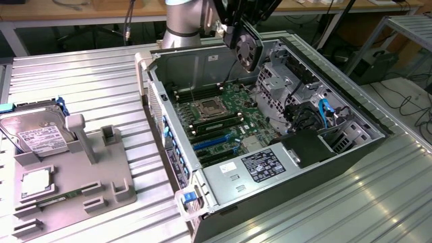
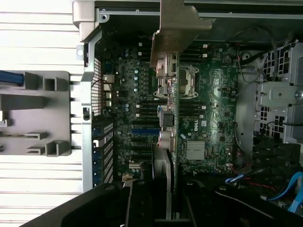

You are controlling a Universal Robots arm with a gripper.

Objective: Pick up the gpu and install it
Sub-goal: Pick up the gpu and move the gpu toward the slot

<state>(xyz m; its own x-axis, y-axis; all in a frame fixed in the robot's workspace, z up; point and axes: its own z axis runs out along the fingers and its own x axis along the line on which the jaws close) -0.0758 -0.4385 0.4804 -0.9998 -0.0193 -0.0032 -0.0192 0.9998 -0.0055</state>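
Clearly, jaws clench the gpu [image 1: 247,48], hanging upright above the open case [image 1: 304,185].

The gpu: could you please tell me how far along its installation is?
Done: the pick-up, since the gpu hangs clear of everything, gripped by the end effector. In hand: it is held on edge above the open computer case, over the motherboard. Left: seating it; the card touches no slot yet, and the blue expansion slots stand bare.
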